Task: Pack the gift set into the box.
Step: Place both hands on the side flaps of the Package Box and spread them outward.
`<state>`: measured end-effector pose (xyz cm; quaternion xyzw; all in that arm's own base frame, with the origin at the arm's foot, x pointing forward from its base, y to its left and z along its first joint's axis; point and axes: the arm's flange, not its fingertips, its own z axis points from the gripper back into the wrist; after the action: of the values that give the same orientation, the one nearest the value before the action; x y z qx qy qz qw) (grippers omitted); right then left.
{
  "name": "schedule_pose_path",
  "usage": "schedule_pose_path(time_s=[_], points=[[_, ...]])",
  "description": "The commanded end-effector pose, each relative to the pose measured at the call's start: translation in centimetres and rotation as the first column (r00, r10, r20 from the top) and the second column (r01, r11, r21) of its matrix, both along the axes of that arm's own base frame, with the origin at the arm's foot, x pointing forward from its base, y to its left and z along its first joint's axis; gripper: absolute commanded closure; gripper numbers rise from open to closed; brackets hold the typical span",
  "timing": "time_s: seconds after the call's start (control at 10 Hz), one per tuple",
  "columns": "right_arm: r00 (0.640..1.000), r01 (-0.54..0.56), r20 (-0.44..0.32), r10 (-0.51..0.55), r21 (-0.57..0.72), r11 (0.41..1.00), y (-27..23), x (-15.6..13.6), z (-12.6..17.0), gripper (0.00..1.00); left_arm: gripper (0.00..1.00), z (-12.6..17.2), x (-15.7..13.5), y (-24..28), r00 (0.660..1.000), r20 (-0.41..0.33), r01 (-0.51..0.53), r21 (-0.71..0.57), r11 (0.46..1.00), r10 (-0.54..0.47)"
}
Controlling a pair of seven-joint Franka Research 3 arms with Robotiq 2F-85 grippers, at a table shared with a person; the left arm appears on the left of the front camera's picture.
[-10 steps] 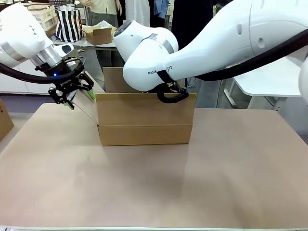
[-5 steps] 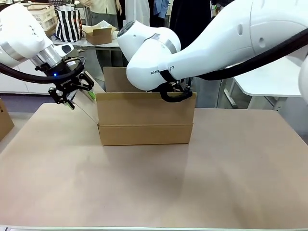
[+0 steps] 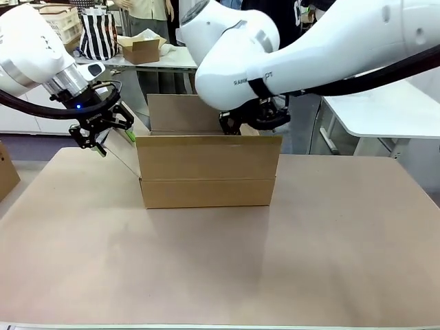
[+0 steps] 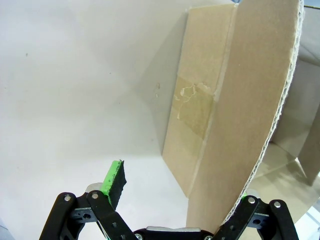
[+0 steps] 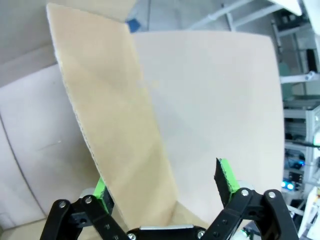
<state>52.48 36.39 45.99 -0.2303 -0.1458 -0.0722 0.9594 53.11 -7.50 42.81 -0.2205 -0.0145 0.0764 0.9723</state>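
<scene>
Box (image 3: 206, 172), flaps inside left gripper (image 4: 182, 192), right gripper (image 5: 162, 187)

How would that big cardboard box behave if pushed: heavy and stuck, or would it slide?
The box would probably slide easily: thin corrugated board on a smooth table, so likely light. Its flap would likely bend rather than resist, being one sheet hinged at a crease. Tipping seems unlikely; it sits wide and low.
</scene>
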Motion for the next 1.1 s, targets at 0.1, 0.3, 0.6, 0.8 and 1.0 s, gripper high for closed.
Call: schedule_pose_path(time_s=[0.1,0.3,0.6,0.8,1.0], points=[[0.992,-0.094,-0.069,0.102,0.120,0.988,-4.0,0.5,0.6,0.00,0.00,0.3,-0.1,0.0,1.000,-0.004,-0.011,0.016,1.000,0.011],[0.989,-0.093,-0.091,0.112,0.189,0.978,-5.9,1.0,1.4,0.00,0.00,0.3,-0.1,0.0,1.000,-0.004,-0.011,0.016,1.000,0.011],[0.993,-0.069,-0.080,0.083,0.167,0.984,-5.3,2.3,1.6,0.00,0.00,0.3,-0.1,0.0,1.000,-0.004,-0.011,0.016,1.000,0.011],[0.993,-0.069,-0.080,0.083,0.167,0.984,-5.3,2.3,1.6,0.00,0.00,0.3,-0.1,0.0,1.000,-0.004,-0.011,0.016,1.000,0.011],[0.986,0.017,-0.166,0.025,0.244,0.970,-8.5,3.9,1.0,0.00,0.00,0.3,-0.1,0.0,1.000,-0.004,-0.011,0.016,1.000,0.011]])
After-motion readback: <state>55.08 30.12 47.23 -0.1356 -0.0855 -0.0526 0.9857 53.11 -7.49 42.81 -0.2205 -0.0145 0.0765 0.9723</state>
